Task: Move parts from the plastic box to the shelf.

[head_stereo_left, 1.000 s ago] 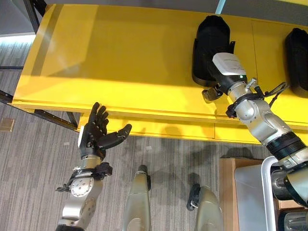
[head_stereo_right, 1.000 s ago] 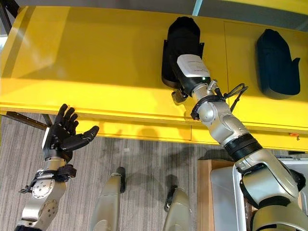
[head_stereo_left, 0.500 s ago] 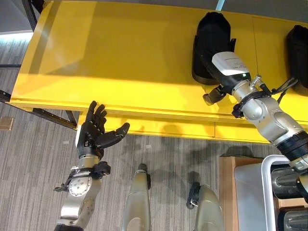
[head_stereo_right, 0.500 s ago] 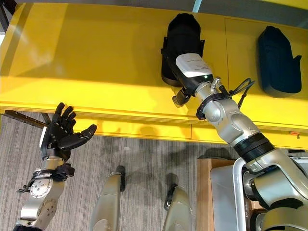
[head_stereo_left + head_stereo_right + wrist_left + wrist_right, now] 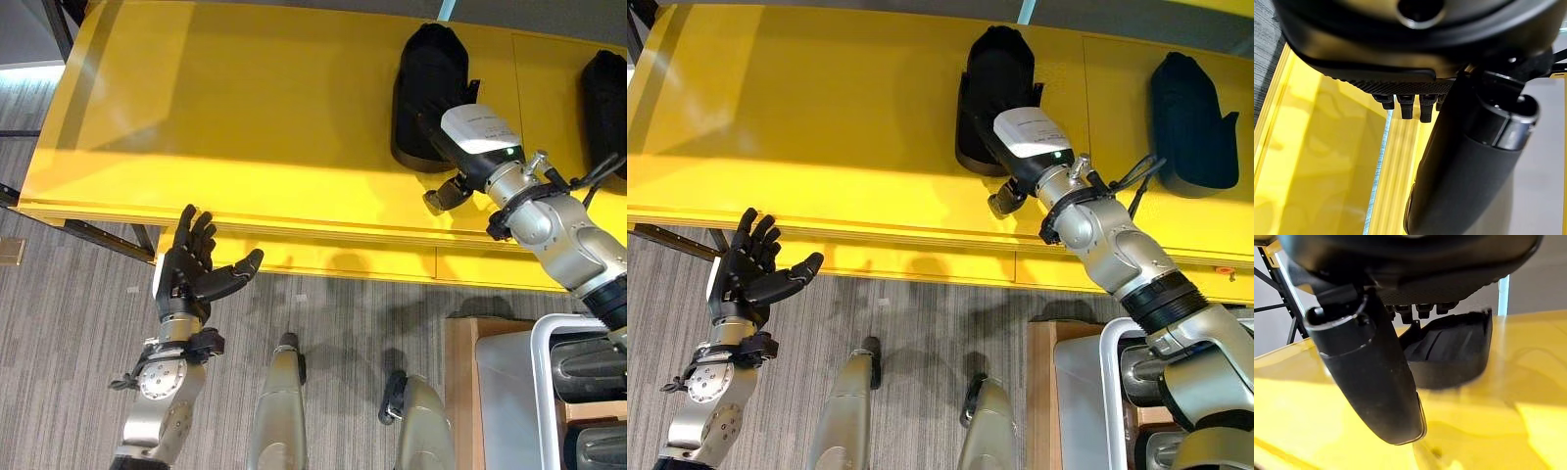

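Note:
A black moulded part (image 5: 426, 69) lies on the yellow shelf (image 5: 245, 117), towards the right. My right hand (image 5: 478, 137) hovers at its near end, open, with straight fingers pointing at the part and nothing held. In the right wrist view the part (image 5: 1459, 352) lies just past the fingertips (image 5: 1420, 310), apart from them. A second black part (image 5: 605, 98) rests at the shelf's far right. My left hand (image 5: 186, 274) is open, palm inward, below the shelf's front edge on the left.
The white-rimmed plastic box (image 5: 539, 392) stands at the lower right with dark parts (image 5: 588, 362) in it, beside a brown board (image 5: 460, 392). The shelf's left half is bare. A dark metal frame (image 5: 98, 238) runs under the shelf's left end.
My right hand has drawn back from the black part, towards the right and the shelf's front. The left hand has hardly moved.

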Controlling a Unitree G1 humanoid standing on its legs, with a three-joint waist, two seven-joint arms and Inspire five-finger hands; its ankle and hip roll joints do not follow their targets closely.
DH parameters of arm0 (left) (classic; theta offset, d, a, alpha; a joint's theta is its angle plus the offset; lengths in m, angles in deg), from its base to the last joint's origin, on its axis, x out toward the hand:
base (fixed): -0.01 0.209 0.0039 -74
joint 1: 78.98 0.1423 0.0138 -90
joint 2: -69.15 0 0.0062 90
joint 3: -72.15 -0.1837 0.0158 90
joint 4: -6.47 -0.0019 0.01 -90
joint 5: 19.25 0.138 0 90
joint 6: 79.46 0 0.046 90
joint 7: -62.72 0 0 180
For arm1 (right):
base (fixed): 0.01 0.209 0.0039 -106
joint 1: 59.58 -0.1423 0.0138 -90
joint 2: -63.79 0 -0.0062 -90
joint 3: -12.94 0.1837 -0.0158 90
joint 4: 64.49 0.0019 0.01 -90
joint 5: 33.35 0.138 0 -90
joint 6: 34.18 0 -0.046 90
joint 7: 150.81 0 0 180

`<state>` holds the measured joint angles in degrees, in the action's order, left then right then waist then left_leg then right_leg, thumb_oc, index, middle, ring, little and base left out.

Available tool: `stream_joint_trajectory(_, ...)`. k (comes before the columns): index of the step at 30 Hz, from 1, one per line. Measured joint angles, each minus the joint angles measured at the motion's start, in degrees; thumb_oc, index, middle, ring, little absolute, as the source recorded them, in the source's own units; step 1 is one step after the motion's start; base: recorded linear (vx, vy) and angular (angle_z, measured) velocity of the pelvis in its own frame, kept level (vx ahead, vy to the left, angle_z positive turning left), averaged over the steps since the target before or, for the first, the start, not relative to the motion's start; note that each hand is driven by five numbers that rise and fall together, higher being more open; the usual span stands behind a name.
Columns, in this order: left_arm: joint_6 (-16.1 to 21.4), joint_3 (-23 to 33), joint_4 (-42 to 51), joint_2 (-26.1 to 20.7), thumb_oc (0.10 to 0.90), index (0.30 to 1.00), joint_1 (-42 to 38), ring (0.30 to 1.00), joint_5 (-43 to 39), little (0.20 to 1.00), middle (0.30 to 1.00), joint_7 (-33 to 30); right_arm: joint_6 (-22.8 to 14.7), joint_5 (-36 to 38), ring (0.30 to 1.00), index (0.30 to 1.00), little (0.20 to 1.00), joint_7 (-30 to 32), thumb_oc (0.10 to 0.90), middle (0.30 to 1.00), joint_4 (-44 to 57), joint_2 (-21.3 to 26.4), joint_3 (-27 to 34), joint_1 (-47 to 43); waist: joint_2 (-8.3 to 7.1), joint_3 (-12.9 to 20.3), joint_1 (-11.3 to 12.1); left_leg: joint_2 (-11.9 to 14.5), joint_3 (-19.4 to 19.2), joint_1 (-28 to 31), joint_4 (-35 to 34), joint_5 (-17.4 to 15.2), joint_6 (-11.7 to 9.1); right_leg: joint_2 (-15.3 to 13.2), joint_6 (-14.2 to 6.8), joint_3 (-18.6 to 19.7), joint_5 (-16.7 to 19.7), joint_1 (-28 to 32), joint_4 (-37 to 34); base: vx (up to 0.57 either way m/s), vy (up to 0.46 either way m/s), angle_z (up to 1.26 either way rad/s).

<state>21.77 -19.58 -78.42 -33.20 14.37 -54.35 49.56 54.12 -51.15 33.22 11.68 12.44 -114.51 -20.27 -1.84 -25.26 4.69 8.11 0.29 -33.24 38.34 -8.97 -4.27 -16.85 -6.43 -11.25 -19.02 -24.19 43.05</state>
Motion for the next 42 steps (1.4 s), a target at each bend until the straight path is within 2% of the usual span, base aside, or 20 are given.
stream_joint_trajectory(10, -0.03, 0.75, 0.02, 0.00, 0.900, 1.000, 0.09, 1.000, 1.04, 1.000, 1.000, -0.04, -0.34, 1.69, 1.000, 1.000, 1.000, -0.30, 0.900, 1.000, 2.43, -0.03, 2.66, 5.40, -0.38, -0.25, -0.41, 0.05, -0.02, -0.03, 0.19, 0.00, 0.00, 0.03, 0.27, 0.12, -0.15, -0.09, 0.31, 0.00, 0.000, 0.00)
stream_joint_trajectory(42, -0.07, 1.37, 0.02, 0.00, 0.900, 1.000, 0.20, 1.000, 1.84, 1.000, 1.000, -0.05, -0.55, 2.77, 1.000, 1.000, 1.000, -0.34, 0.900, 1.000, 2.42, -0.19, 4.95, 9.76, -0.77, -0.47, -0.81, 0.22, -0.04, -0.02, 0.37, 0.04, -0.06, 0.10, 0.31, 0.36, -0.21, -0.43, 0.99, 0.00, 0.000, 0.00)
